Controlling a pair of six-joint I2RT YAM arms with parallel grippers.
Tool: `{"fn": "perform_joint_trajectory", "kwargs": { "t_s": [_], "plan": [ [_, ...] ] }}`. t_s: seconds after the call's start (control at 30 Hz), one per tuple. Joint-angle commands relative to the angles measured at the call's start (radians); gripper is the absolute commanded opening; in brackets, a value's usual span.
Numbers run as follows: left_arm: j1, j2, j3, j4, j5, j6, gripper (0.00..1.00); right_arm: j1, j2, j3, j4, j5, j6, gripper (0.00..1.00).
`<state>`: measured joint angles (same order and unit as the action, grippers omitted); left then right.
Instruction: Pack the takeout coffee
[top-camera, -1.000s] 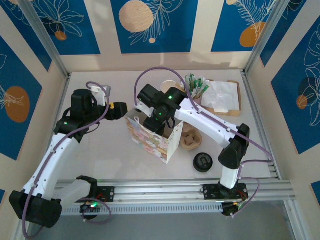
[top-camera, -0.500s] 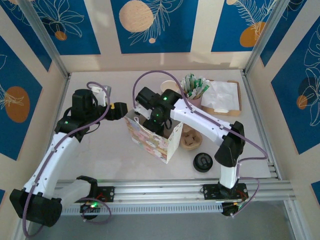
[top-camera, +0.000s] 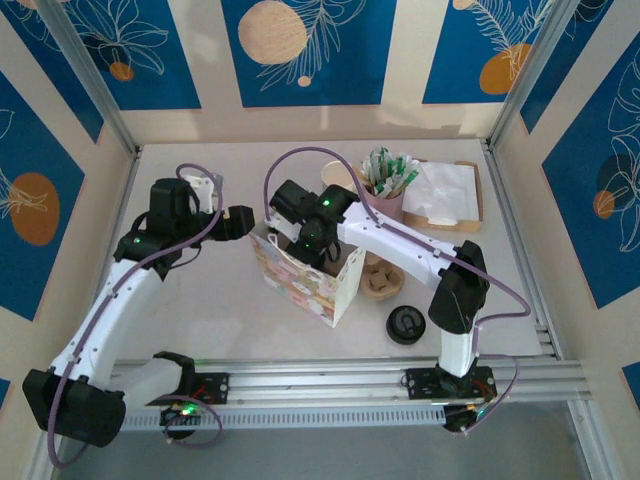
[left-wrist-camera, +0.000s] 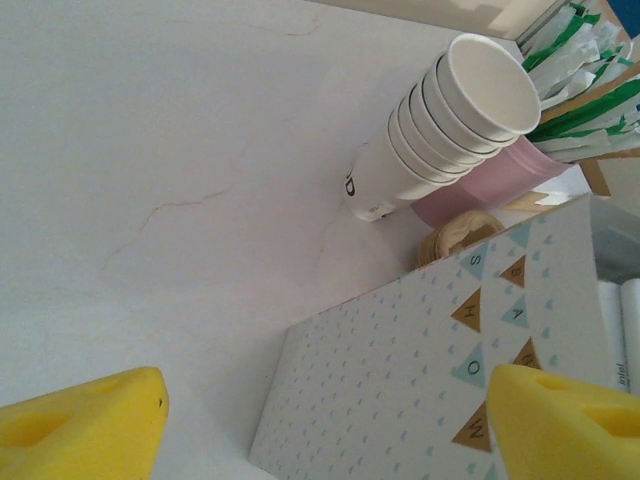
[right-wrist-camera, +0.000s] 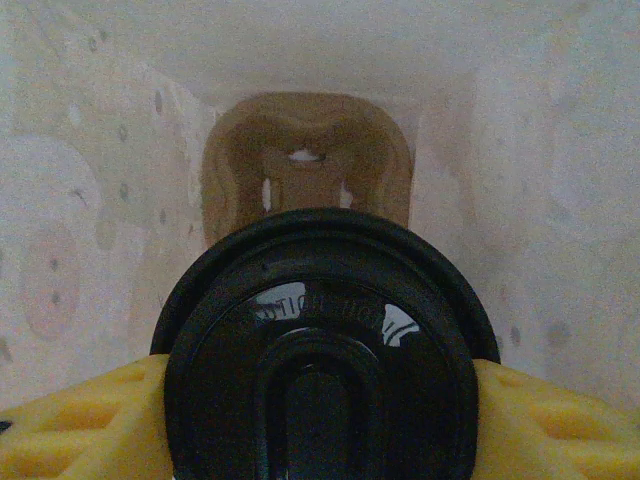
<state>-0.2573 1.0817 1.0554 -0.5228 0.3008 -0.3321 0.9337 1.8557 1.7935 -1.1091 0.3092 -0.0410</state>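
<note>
A patterned paper bag (top-camera: 300, 285) stands open in the middle of the table. My right gripper (top-camera: 305, 240) reaches down into it, shut on a coffee cup with a black lid (right-wrist-camera: 320, 370); the yellow fingers (right-wrist-camera: 80, 425) press the cup from both sides. A brown cardboard cup carrier (right-wrist-camera: 305, 165) lies on the bag's floor below the cup. My left gripper (top-camera: 243, 218) hangs open at the bag's upper left corner. In the left wrist view its yellow fingers (left-wrist-camera: 80, 425) stand wide apart over the bag's outer wall (left-wrist-camera: 420, 370).
A stack of white paper cups (left-wrist-camera: 450, 125) lies behind the bag, beside a pink cup of green sachets (top-camera: 388, 180). A tray of napkins (top-camera: 445, 195) sits at the back right. Brown cup carriers (top-camera: 380, 275) and a spare black lid (top-camera: 407, 324) lie right of the bag.
The right gripper has moved slightly left and deeper into the bag with the cup. The left gripper has sunk slightly lower.
</note>
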Motion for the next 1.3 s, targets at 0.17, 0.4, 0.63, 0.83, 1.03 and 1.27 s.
{"fn": "perform_joint_trajectory", "kwargs": {
  "t_s": [0.17,0.4,0.63,0.83,1.03,1.27],
  "plan": [
    [0.007,0.001,0.018,-0.007,0.021,-0.004,0.83,-0.003,-0.001,-0.048,0.066,-0.030,0.005,0.48],
    [0.006,0.006,0.018,-0.005,0.030,-0.004,0.83,-0.004,0.023,-0.096,0.076,-0.031,0.019,0.48],
    [0.007,0.006,0.018,-0.005,0.028,-0.005,0.83,-0.003,0.037,-0.135,0.065,-0.033,0.029,0.48],
    [0.006,0.006,0.018,-0.005,0.029,-0.006,0.83,0.001,0.015,-0.127,0.060,-0.020,0.036,0.48],
    [0.006,0.006,0.017,-0.005,0.024,-0.005,0.83,0.014,-0.023,-0.086,0.077,-0.002,0.043,0.48],
    [0.006,0.009,0.018,-0.008,0.021,-0.005,0.83,0.027,-0.043,-0.054,0.076,0.072,0.068,0.48]
  ]
}}
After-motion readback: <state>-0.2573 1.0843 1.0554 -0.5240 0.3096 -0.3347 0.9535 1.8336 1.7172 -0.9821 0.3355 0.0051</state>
